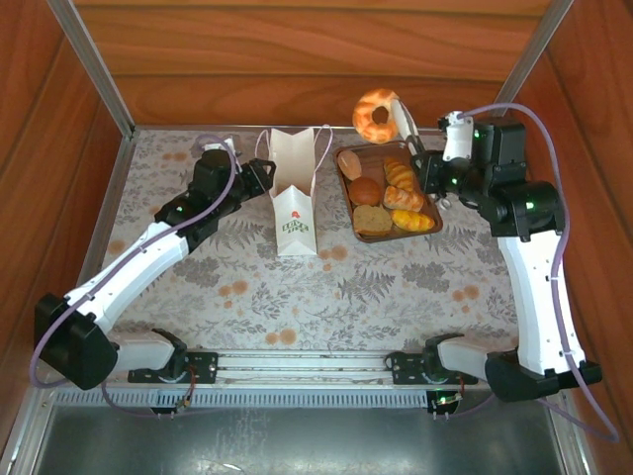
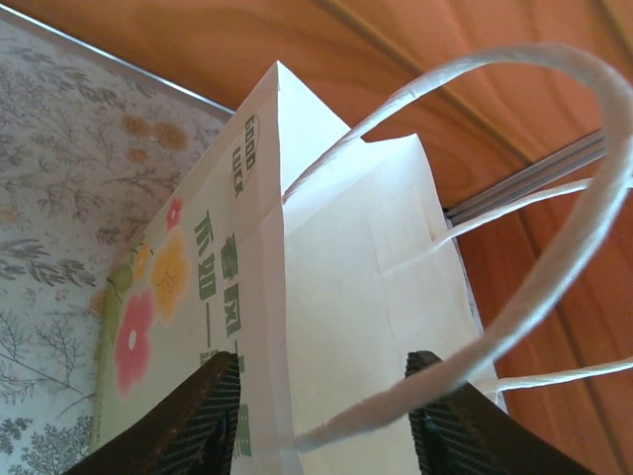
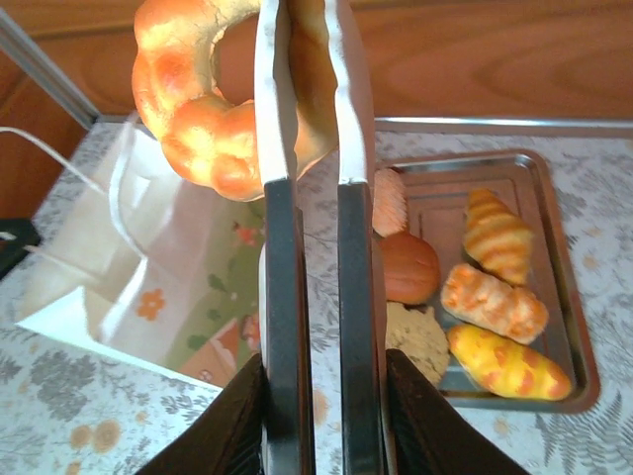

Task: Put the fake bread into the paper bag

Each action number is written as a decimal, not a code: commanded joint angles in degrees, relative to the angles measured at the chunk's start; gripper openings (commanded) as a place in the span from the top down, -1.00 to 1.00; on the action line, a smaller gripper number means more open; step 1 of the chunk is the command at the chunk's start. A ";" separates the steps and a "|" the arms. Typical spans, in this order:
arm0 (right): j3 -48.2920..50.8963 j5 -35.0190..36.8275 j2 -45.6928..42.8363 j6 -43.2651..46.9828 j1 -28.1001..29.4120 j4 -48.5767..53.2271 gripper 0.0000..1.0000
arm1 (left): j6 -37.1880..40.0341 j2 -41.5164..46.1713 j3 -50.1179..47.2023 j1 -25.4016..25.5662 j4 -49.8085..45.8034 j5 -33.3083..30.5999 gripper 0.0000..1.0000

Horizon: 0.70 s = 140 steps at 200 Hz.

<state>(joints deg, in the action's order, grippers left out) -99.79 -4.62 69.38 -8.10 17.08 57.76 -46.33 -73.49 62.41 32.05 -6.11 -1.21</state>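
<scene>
Looped handles (image 2: 465, 368) arch across the open paper bag (image 1: 295, 213).

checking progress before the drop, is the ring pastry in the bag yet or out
Out: the twisted ring hangs clamped in tongs held by the right gripper, lifted clear of tray and paper bag.

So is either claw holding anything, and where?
The right claw holds tongs that pinch the twisted ring by one side of its loop. The left claw straddles the top of the paper bag; a grip cannot be told.

top view looks down from behind; both wrist views sit close, sharing the paper bag (image 2: 336, 297).
</scene>
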 commanded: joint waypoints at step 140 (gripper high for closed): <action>-12.20 16.23 15.74 1.46 24.49 -1.25 0.41 | -2.89 -1.13 0.09 1.24 1.10 -2.56 0.67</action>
<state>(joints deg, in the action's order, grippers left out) -108.40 5.85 82.85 -8.10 39.53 56.97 -48.82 -74.94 62.43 32.73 -5.67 -2.24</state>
